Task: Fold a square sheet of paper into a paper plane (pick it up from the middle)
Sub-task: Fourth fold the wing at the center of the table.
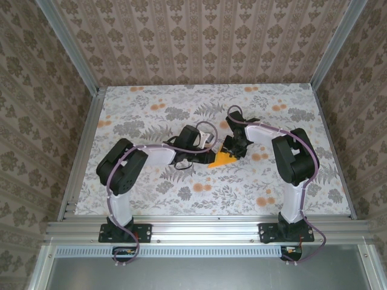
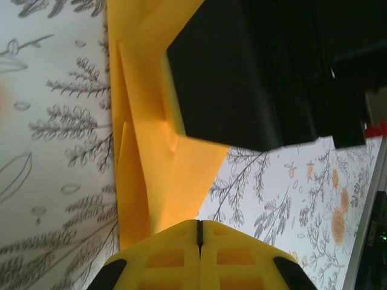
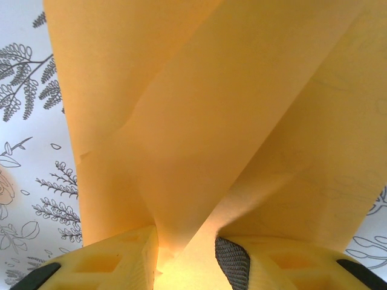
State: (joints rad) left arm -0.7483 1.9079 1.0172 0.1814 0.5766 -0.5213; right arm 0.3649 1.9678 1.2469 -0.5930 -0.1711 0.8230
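Note:
The square sheet of paper (image 1: 222,159) is a creased orange-yellow wedge on the flowered tablecloth at mid-table, between both arms. My left gripper (image 1: 205,159) meets its left end. In the left wrist view its yellow fingers are shut (image 2: 198,232), tips over the near end of the paper (image 2: 154,157), nothing visible in the seam. My right gripper (image 1: 233,148) stands over the paper's far right side. In the right wrist view its jaws (image 3: 187,257) stand apart and a raised fold of the paper (image 3: 211,109) runs down between them, beside the grey pad (image 3: 233,263).
The right arm's black housing (image 2: 254,72) hangs close above the paper in the left wrist view. Aluminium rails (image 1: 81,151) and patterned walls bound the tablecloth (image 1: 181,115) on three sides. Cables loop over both arms near the middle.

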